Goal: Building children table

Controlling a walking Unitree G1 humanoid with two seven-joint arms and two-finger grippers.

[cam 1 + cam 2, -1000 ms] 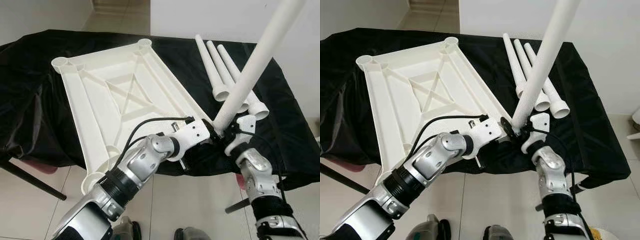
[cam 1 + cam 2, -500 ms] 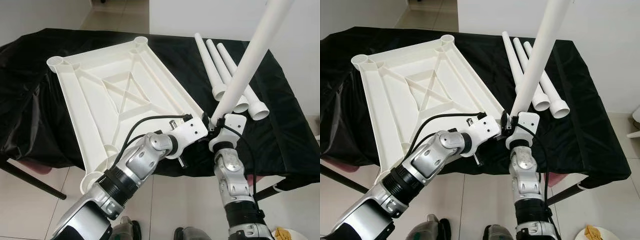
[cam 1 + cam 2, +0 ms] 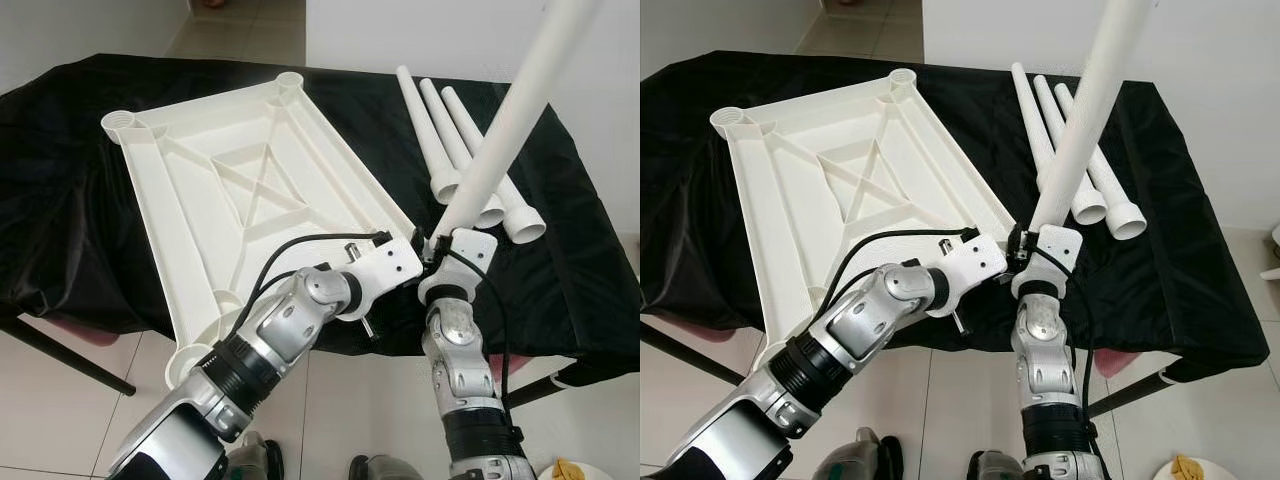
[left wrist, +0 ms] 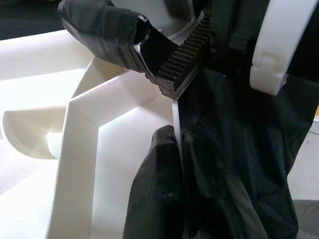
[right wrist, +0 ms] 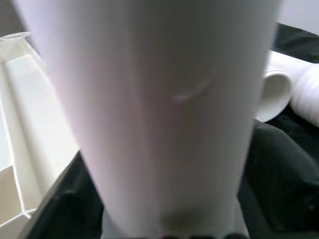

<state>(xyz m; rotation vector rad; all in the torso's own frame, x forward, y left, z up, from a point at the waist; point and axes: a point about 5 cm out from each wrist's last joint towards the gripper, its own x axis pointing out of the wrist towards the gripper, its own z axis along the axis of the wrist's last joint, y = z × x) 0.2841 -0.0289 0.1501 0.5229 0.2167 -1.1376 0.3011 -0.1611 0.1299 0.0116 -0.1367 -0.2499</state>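
Left eye view looks down on a black-draped table with a white plastic tabletop panel lying upside down across the centre and left of the frame, its ribs and diagonal cross braces facing up and a round leg socket at each corner. Three loose white table legs lie side by side in the upper right, touching one another, their wider ends toward the near edge of the cloth.

Near the centre right of the frame the right gripper is closed around the lower end of a fourth white table leg, which rises steeply and tilts toward the upper right corner, running out of the picture. In the right wrist view this leg stands close before the camera, with the open ends of the loose legs behind it.

Just left of it, the left gripper sits at the near right corner of the panel. The left wrist view shows its two black fingers pinching the panel's thin edge, one finger on each side, with black cloth alongside. The two grippers are almost touching.

Pale floor tiles fill the lower part of the frame.
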